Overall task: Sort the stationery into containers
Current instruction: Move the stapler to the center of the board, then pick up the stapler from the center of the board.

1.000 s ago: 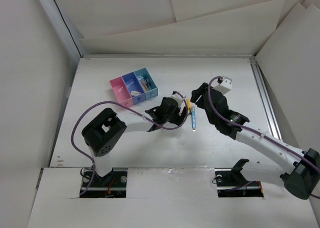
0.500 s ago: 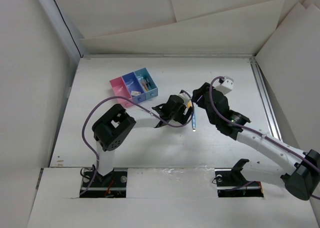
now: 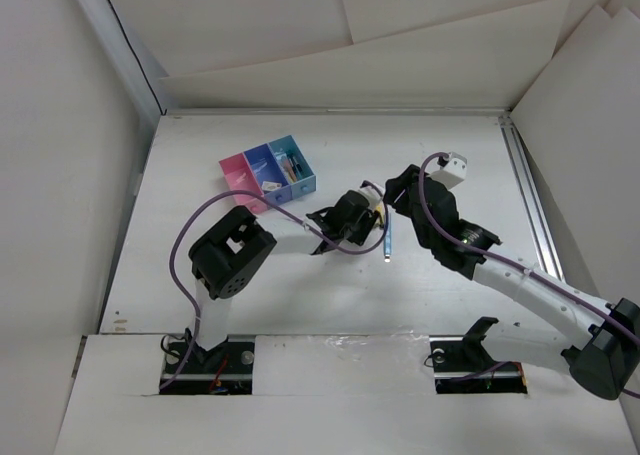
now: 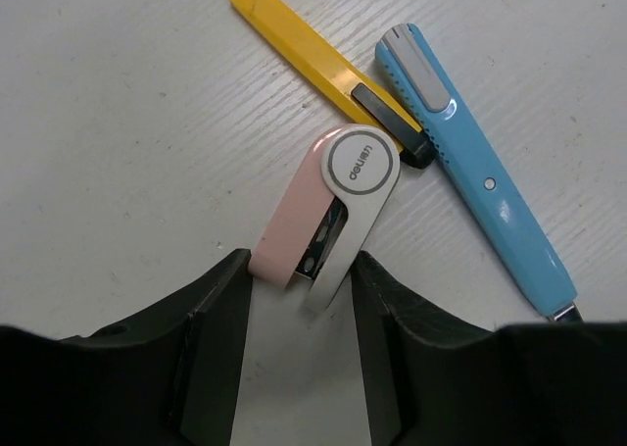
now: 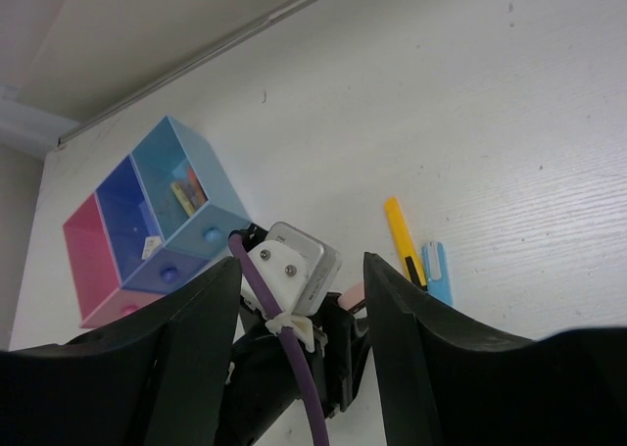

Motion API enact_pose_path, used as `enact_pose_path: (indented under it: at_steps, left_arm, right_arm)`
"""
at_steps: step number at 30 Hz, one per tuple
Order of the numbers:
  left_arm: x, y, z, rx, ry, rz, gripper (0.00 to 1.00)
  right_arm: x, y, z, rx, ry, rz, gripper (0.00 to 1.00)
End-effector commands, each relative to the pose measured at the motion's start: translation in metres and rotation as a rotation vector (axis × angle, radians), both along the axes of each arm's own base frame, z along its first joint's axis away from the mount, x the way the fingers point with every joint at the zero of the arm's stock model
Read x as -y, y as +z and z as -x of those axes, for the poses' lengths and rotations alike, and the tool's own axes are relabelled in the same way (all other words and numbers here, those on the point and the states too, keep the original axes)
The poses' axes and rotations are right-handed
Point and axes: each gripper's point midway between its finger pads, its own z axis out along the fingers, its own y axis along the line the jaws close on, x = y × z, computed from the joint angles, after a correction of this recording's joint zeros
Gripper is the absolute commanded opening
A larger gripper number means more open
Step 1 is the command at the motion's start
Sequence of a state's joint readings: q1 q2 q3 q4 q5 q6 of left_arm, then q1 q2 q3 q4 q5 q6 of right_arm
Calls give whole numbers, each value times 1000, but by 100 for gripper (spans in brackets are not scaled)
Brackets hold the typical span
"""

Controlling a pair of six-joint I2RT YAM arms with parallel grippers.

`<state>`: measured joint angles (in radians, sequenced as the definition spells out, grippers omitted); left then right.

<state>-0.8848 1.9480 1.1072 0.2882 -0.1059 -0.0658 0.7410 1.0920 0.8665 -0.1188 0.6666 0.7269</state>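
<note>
Between the two fingers of the left tool (image 4: 301, 279) lies the near end of a small pink and white piece (image 4: 328, 211) of stationery. It lies flat on the white table (image 4: 118, 123). It has a round gray ring on its far end. The fingers are apart, one on each side of the piece. I cannot tell if they touch it.

Just past the pink piece, farther from the tool, lies a long yellow piece (image 4: 304, 54) with a dark end. That dark end touches the round top of the pink piece. Beside the yellow one, to the tool's right, lies a long blue piece (image 4: 470, 172) with a gray clip. It is close by the yellow one's dark end.

The right tool (image 5: 301, 270) hangs above the table, just past these pieces, and looks back at them. Its fingers are apart too, with nothing held. Between them you can see the white camera box (image 5: 292, 265) on the left arm, with a purple cable (image 5: 284, 368) under it.

The containers sit well apart from both tools, off to the left tool's left. They are three little trays joined in a row. The light blue tray (image 5: 211, 221) has a few thin things in it. The dark blue tray (image 5: 127, 216) has a small pale thing. The pink tray (image 5: 83, 260) is at the end.
</note>
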Motion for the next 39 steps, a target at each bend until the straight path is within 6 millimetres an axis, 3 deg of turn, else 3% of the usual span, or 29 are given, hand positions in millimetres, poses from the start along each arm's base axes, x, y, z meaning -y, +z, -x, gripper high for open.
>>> enact_pose_path:
  at_steps: [1,7,13,20,26,30,31,33,39]
  left_arm:
    - [4,1,8,-11,-11,20,30]
    - [2,-5,22,-23,2,-6,15]
    - [-17,-4,32,-43,58,-10,12]
    - [-41,1,47,-78,135,8,8]
    - [-47,-16,70,-151,160,-18,18]
    - [-38,-16,73,-162,151,11,51]
    - [-42,-19,73,-161,158,0,64]
    - [-42,-19,73,-161,158,0,73]
    - [-38,-12,66,-116,133,-4,79]
  right_arm:
    - [-1,13,1,44,-6,-41,59]
    - [-2,10,0,37,-6,-34,57]
    - [0,17,2,53,-6,-49,57]
    - [-3,10,0,38,5,-30,57]
    - [-3,10,0,38,5,-30,57]
    - [-4,7,-1,31,5,-24,57]
    - [-4,7,-1,31,5,-24,57]
    - [-4,7,-1,31,5,-24,57]
    - [-5,4,-2,24,5,-17,57]
